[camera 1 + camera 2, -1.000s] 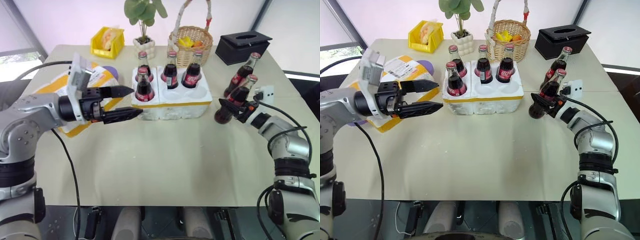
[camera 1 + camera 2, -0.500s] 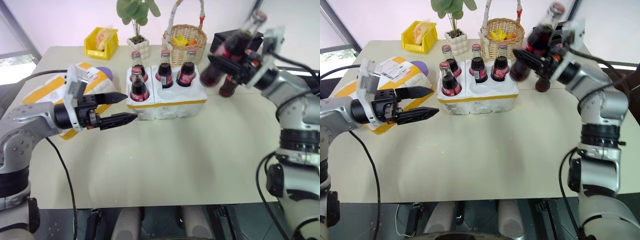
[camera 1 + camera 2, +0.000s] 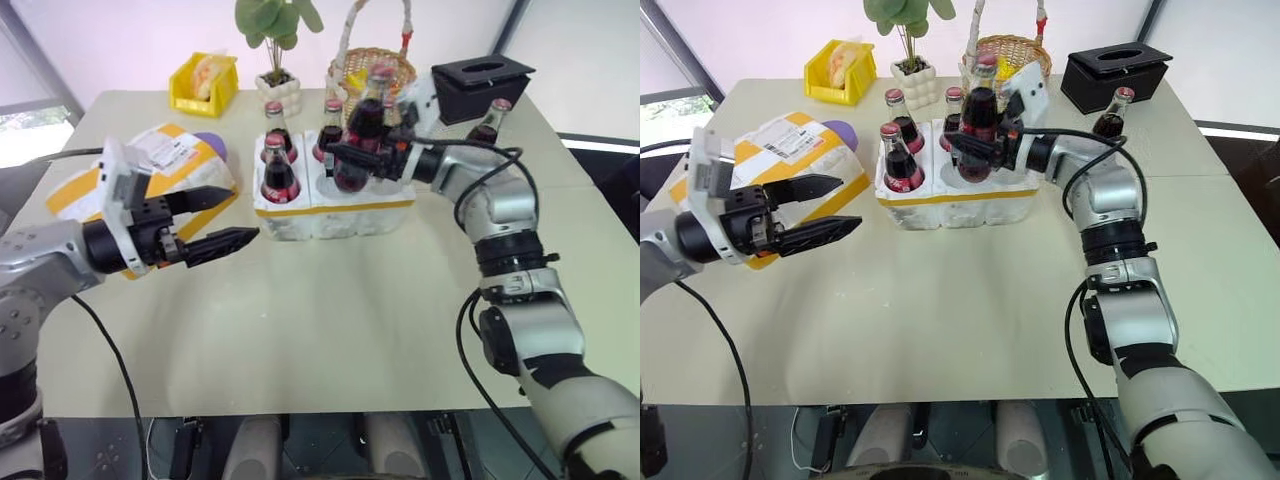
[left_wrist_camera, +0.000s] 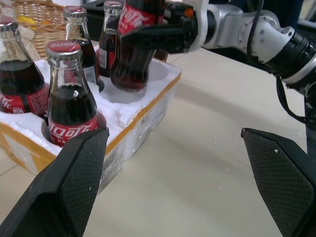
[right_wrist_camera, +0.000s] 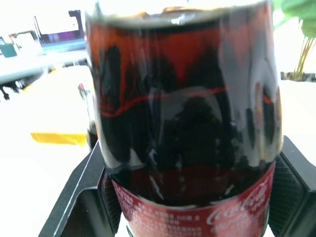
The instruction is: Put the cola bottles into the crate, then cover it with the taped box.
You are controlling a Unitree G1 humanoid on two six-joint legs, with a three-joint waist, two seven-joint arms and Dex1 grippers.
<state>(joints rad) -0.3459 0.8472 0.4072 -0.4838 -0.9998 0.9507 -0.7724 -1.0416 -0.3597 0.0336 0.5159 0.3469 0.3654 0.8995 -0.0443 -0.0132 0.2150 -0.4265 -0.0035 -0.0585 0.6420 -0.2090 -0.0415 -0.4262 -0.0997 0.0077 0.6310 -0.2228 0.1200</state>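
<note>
The white crate (image 3: 370, 212) with a yellow tape strip stands at mid-table. It holds cola bottles: one at front left (image 3: 280, 176) and others along the back row (image 3: 329, 122). My right gripper (image 3: 347, 156) is shut on another cola bottle (image 3: 979, 112), tilted, with its base low over the crate's front middle hole (image 4: 129, 83). One more bottle (image 3: 487, 120) stands on the table at the right. My left gripper (image 3: 246, 212) is open and holds nothing, left of the crate. Behind it lies the taped box (image 3: 150, 158).
Along the far edge stand a yellow bin (image 3: 205, 85), a potted plant (image 3: 280, 92), a wicker basket (image 3: 352, 68) and a black tissue box (image 3: 482, 85). The table's near half is bare.
My right gripper carried its bottle up from the table's right side and leftward over the crate. The left gripper stayed open beside the crate.
</note>
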